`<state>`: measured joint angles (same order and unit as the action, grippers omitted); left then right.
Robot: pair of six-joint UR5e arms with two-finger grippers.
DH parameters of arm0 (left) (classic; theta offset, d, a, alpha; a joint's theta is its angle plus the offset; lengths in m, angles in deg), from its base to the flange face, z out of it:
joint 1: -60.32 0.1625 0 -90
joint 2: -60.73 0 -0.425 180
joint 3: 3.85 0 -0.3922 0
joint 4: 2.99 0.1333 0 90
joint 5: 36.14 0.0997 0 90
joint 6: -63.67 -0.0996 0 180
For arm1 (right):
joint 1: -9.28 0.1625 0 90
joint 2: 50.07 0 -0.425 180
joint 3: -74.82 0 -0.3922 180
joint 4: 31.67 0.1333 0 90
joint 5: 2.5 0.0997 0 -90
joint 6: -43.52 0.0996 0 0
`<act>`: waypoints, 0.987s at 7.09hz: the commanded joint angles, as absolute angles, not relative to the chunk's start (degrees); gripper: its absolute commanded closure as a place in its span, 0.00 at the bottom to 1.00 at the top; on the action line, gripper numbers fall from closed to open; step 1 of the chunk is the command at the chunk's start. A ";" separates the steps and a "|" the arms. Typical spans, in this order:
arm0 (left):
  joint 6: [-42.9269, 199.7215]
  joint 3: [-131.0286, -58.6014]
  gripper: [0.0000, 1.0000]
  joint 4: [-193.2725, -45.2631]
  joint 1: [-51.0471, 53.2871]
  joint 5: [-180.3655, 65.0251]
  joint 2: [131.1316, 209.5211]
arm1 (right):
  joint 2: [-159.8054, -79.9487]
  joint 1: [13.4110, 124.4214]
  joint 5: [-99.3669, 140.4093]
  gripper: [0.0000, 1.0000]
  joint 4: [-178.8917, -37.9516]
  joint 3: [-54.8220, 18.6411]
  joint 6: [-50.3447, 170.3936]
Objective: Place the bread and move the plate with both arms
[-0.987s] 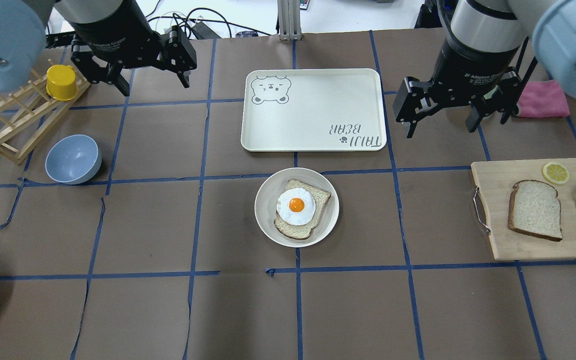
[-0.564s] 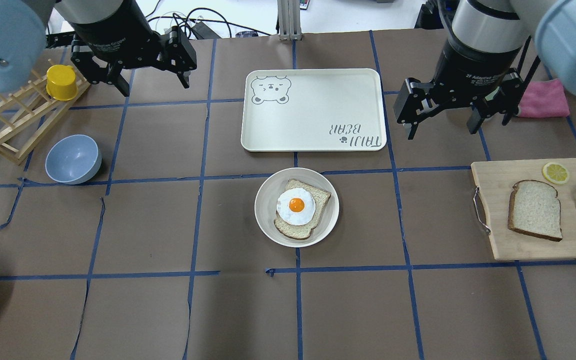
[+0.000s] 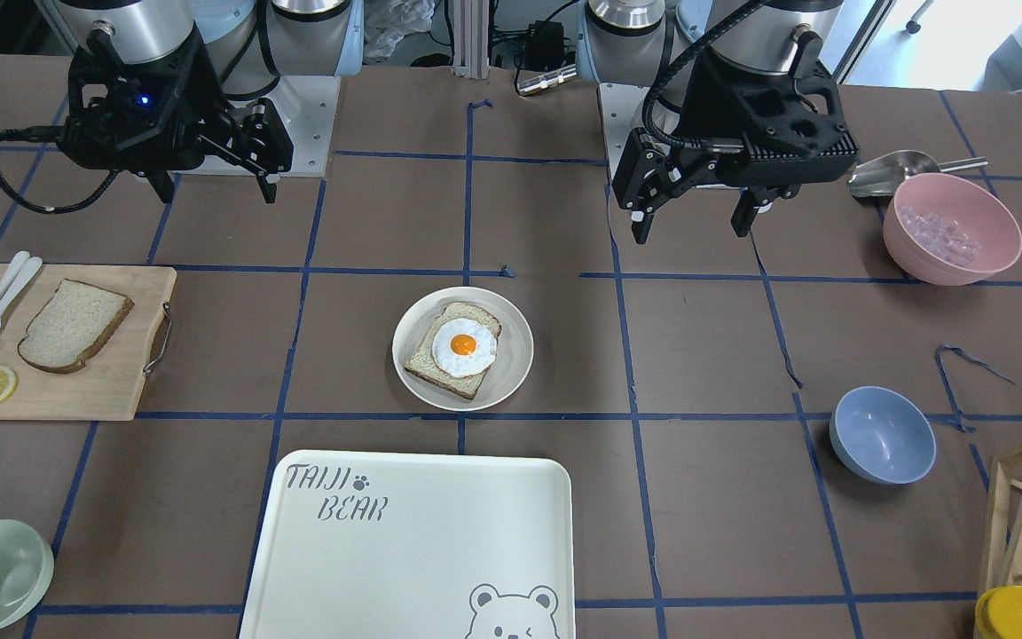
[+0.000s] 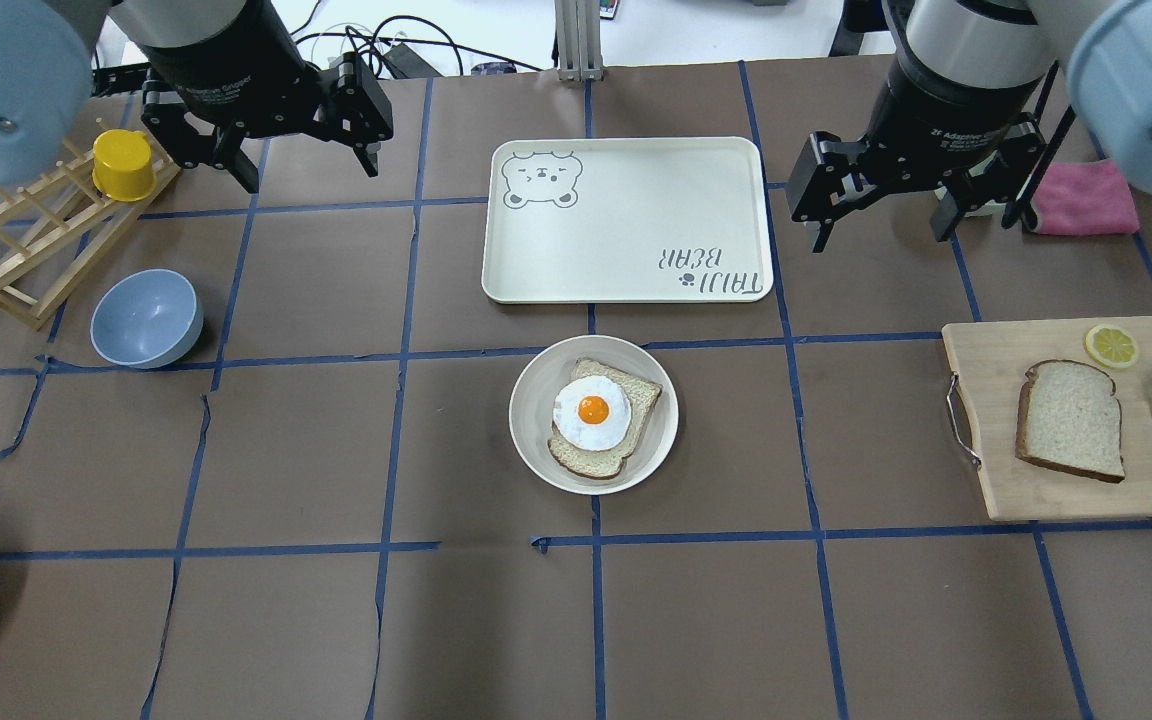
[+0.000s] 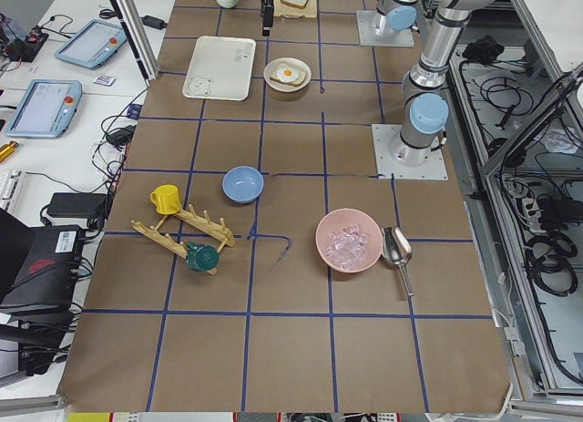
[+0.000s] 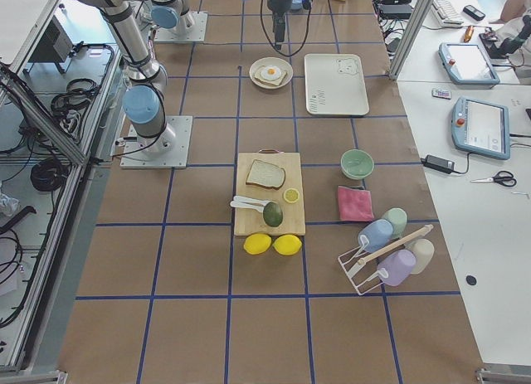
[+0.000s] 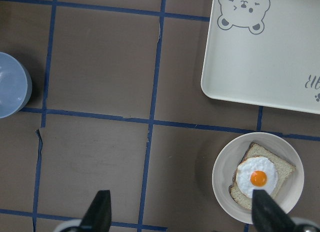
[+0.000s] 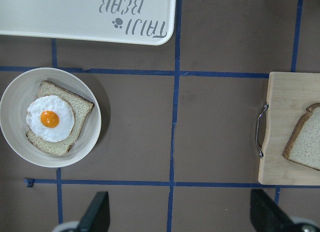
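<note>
Wooden board (image 4: 996,490) holds the bread (image 4: 1071,420); left pincer (image 4: 311,176) and right pincer (image 4: 879,238) gape.

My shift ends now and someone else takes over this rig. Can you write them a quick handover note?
Left gripper: open, empty, above the table between the yellow cup and the tray.
Right gripper: open, empty, between the tray and the pink cloth.
Bread: flat on the wooden cutting board, untouched.
Plate: mid-table, next to the tray, holding egg-topped toast.
Done: nothing yet.
Left: pick up the bread, place it, then move the plate with both arms.
</note>
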<state>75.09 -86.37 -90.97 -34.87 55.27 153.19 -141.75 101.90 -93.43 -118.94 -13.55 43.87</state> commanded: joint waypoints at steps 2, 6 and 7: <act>75.09 -86.37 0.00 -90.97 -34.87 55.18 153.19 | -141.65 101.75 -93.99 0.00 -121.76 -13.51 44.31; 75.09 -86.37 0.00 -90.97 -34.87 55.09 153.19 | -136.75 97.03 -107.50 0.00 -121.76 -15.00 46.15; 75.09 -86.37 0.00 -90.97 -34.87 55.09 153.19 | -135.86 93.35 -107.36 0.00 -121.76 -17.18 46.94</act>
<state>75.09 -86.37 -90.97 -34.87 55.10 153.20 -137.60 97.40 -105.60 -121.76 -15.25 46.11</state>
